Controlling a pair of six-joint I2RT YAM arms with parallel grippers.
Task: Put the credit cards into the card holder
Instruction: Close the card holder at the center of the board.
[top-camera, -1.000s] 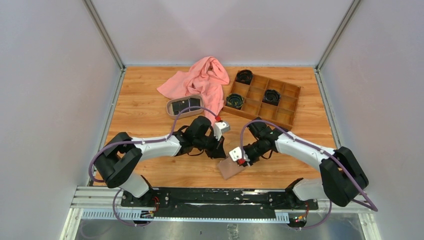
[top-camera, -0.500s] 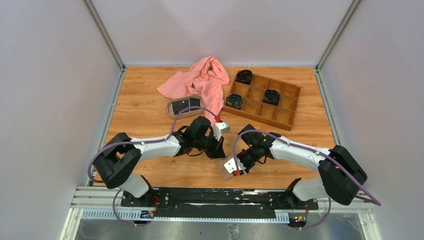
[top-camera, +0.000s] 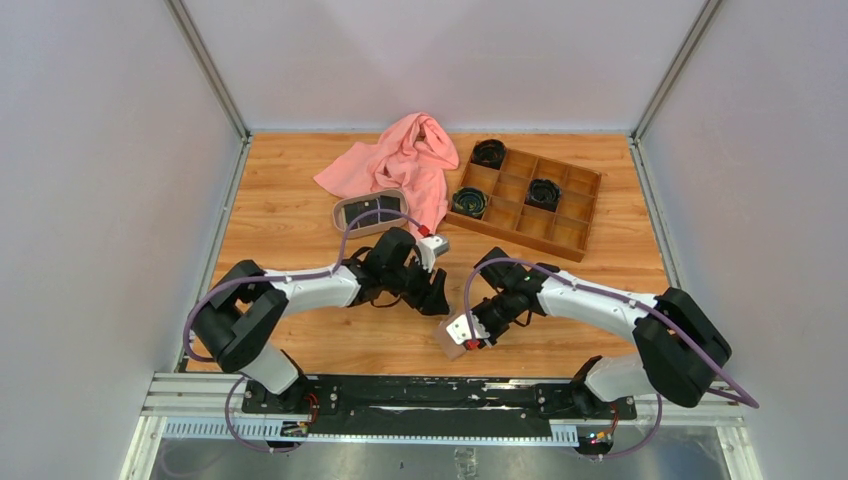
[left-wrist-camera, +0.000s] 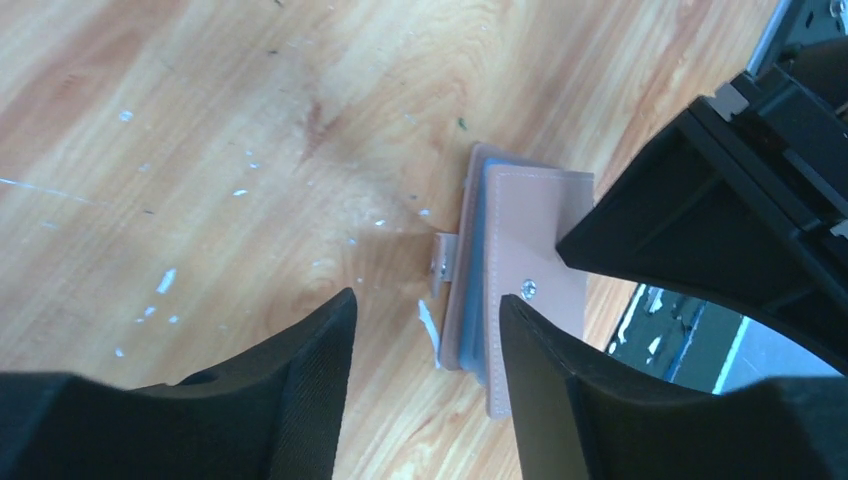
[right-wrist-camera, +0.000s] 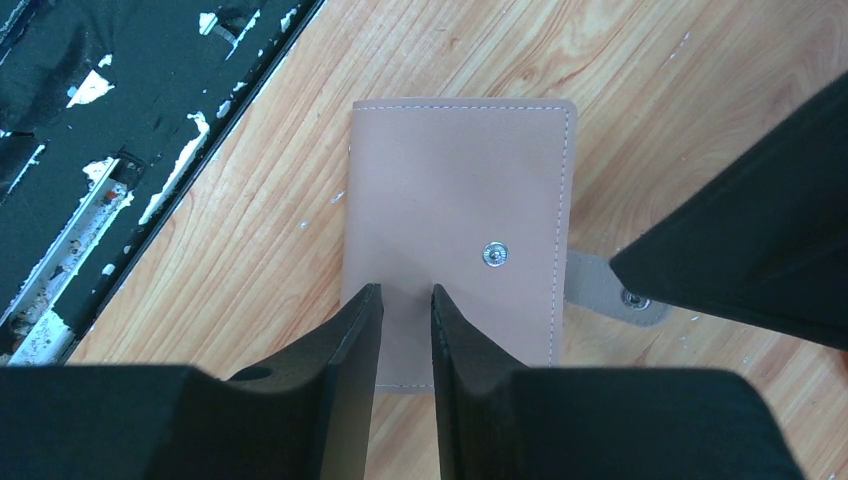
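The card holder lies folded shut on the wooden table, tan-pink with a snap stud on top and its strap tab sticking out to one side. My right gripper hovers right over it, fingers only a narrow gap apart with nothing between them. My left gripper is open beside the card holder, at its strap edge, and holds nothing. In the top view both grippers meet near the front edge, left gripper and right gripper, hiding most of the holder. Dark credit cards lie in the oval tray.
A pink cloth is bunched at the back, behind and beside the tray. A brown wooden compartment box with black round items sits at the back right. The black mounting rail runs just past the table's front edge.
My left gripper has opened from shut and drawn back a little. My right gripper moved down-left over the card holder, then held still.
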